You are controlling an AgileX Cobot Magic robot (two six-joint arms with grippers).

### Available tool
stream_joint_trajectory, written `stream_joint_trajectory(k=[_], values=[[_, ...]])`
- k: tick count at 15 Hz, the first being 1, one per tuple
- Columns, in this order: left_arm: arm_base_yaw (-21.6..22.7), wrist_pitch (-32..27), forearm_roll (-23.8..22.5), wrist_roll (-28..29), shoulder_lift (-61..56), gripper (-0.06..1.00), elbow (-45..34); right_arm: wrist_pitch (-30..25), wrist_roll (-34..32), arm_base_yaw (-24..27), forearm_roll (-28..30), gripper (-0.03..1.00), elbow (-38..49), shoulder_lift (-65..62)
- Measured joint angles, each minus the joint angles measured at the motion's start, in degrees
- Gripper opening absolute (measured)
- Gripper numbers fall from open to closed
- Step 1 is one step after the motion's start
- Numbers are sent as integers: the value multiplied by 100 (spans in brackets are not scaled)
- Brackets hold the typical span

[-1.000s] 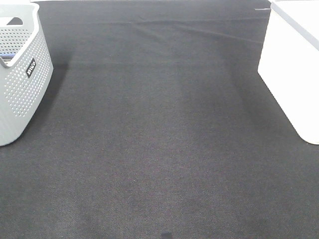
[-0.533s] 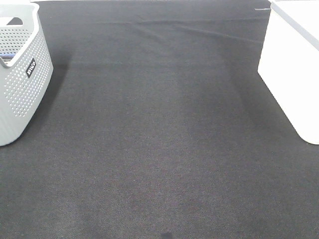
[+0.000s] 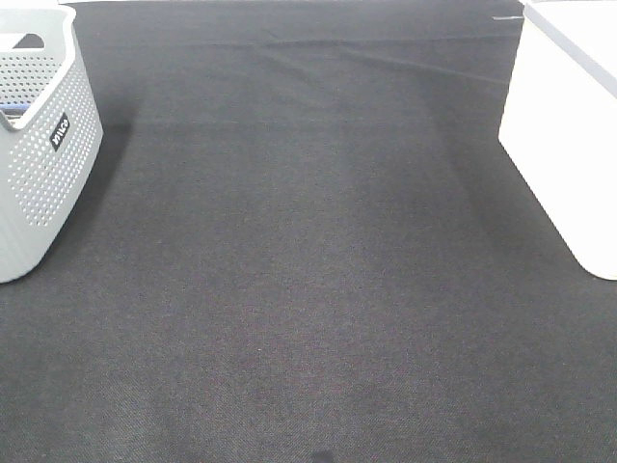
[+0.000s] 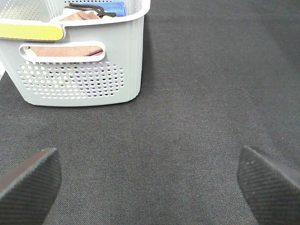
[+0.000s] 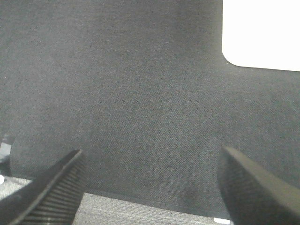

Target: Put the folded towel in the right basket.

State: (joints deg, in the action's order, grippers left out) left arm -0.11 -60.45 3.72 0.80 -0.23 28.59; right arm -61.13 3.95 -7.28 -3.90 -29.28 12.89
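A grey perforated basket (image 3: 39, 145) stands at the left edge of the dark cloth; in the left wrist view (image 4: 79, 61) it holds folded towels, a pinkish-brown one (image 4: 65, 49) behind the handle slot and a blue one (image 4: 115, 7) at the back. A plain white basket (image 3: 569, 125) stands at the right edge and shows in the right wrist view (image 5: 262, 33). My left gripper (image 4: 150, 183) is open and empty, short of the grey basket. My right gripper (image 5: 152, 187) is open and empty above the cloth near its front edge. Neither gripper shows in the exterior view.
A dark cloth (image 3: 308, 270) covers the table between the two baskets. A black hanger-like item (image 4: 91, 9) lies on top of the towels in the grey basket. The cloth's front edge and a grey surface (image 5: 117, 208) show in the right wrist view.
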Motion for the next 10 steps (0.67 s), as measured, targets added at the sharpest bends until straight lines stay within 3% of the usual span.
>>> stream_joint_trajectory(k=[3,10], values=[[0,0,0,0,0,97,0,6,0,785,-46,73,0,-481],[0,0,0,0,0,97,0,6,0,842,-86,73,17,-1324]])
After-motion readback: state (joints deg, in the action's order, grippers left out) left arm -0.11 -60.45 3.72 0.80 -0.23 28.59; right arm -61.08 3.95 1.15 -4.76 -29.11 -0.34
